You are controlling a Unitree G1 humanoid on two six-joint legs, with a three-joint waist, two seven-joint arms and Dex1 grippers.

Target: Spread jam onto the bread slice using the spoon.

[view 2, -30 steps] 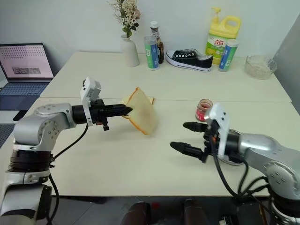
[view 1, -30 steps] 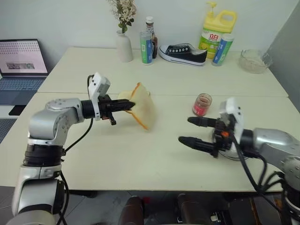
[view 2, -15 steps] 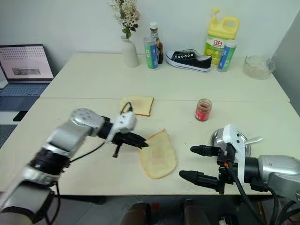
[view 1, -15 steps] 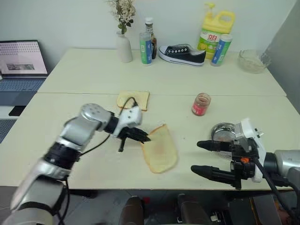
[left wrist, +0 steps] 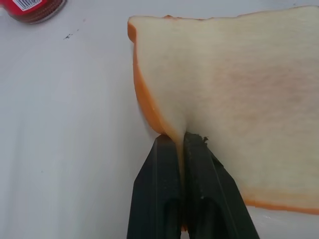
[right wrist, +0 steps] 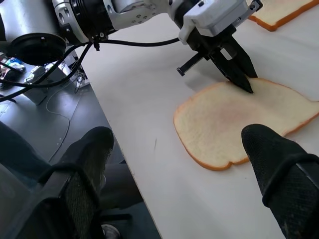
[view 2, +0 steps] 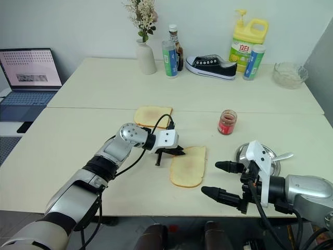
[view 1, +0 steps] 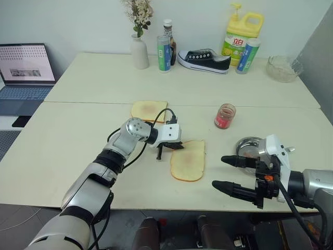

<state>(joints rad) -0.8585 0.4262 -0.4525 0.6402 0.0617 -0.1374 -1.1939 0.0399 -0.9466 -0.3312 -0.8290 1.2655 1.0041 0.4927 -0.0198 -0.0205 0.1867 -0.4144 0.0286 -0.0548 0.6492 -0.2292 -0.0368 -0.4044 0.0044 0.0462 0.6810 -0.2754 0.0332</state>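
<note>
Pale bread [view 1: 188, 160] lies flat at centre frame, long axis running toward the lower edge, my left gripper [view 1: 178, 147] pinched on its upper-left crust. The jam jar looks mostly empty, upper right. My right gripper [view 1: 227, 172] gapes, lower right.

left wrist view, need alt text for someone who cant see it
The left gripper is shut on the crust edge of the bread slice, pale face up on the white table. The red jam jar peeks in at a corner.
</note>
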